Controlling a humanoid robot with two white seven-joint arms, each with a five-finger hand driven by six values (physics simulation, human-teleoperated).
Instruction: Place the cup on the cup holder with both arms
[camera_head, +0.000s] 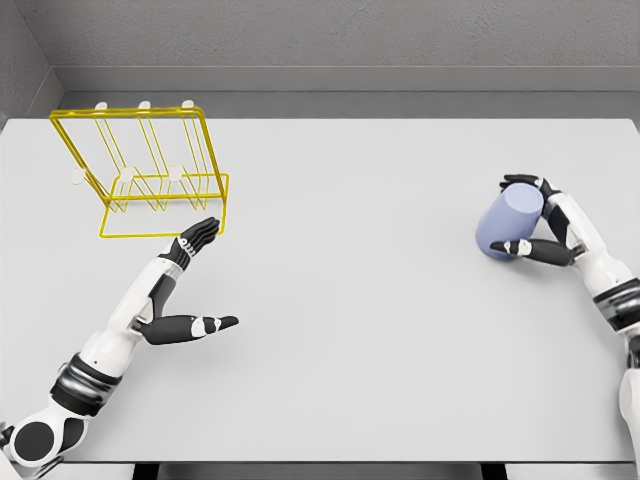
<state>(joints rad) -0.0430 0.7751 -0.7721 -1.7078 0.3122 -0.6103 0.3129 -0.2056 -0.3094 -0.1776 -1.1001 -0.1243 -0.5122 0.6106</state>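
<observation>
Status: early stage. The pale blue-lavender cylindrical cup is over the right part of the plain white desk, roughly upright with its closed end up, with the right hand clamped around it: dark fingers wrap its upper edge and the thumb presses on its lower edge. Whether the cup is clear of the desk or resting on it cannot be told from this view.

The yellow wire-frame cup holder with white-tipped pegs stands at the far left of the desk, well apart from the cup. Nothing hangs on it.

The left hand lies just in front of the holder's base, fingers straight and spread, thumb out, holding nothing.

Remaining, by my judgement: carry the cup across, likely hand it to the left hand, then seat it on a peg.

No brands, labels or writing legible on cup, holder or desk.
</observation>
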